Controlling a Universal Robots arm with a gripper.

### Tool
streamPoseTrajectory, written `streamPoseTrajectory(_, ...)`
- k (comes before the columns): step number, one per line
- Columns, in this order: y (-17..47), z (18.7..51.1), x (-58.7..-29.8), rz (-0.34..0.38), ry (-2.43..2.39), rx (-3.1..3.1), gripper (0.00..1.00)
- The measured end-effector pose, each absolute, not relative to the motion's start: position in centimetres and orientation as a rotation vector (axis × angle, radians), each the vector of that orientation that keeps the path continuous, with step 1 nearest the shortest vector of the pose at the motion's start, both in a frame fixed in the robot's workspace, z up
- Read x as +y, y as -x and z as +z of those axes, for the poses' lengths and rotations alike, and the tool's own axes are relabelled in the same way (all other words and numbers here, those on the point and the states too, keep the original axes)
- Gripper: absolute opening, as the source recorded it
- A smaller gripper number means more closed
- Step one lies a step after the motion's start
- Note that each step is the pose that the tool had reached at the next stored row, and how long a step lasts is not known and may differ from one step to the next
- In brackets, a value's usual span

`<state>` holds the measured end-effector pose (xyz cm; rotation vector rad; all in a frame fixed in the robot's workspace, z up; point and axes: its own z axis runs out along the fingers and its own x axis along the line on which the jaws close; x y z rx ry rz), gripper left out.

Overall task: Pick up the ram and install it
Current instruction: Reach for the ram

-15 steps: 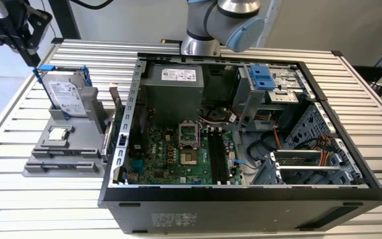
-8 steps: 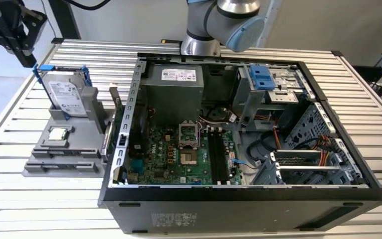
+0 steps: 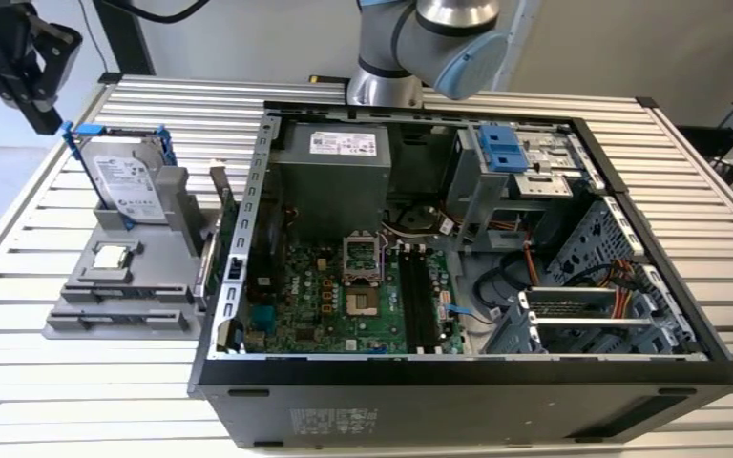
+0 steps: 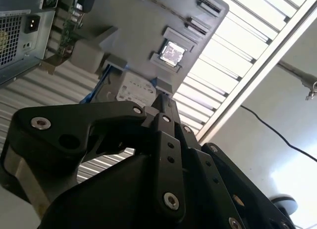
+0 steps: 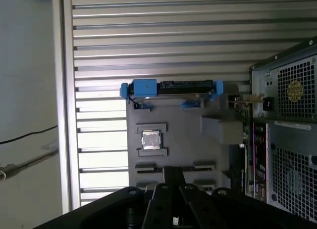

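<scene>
The ram [image 3: 221, 205] is a thin dark stick set in the slotted mounts at the front of the grey holder [image 3: 150, 286]. My gripper [image 3: 45, 119] hangs high above the table's far corner on the exterior view's left, well up and away from the ram. Its black fingers look shut with nothing between them in both wrist views [image 4: 163, 98] [image 5: 173, 170]. Inside the case, dark memory slots [image 3: 424, 296] run beside the green motherboard [image 3: 322, 286].
A silver hard drive in a blue frame [image 3: 125, 176] [image 5: 171, 88] stands upright in the holder. A small square chip [image 3: 112, 256] [image 5: 151, 139] [image 4: 172, 52] lies on the holder. The slatted metal table [image 3: 87, 382] lies all around.
</scene>
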<state>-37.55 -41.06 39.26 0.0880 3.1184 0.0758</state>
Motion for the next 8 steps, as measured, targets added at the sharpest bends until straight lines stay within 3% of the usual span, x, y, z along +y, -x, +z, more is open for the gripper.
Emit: streamPoseTrajectory(8,38.01,39.26,-41.92,0.076,-0.088,3.117,0.00)
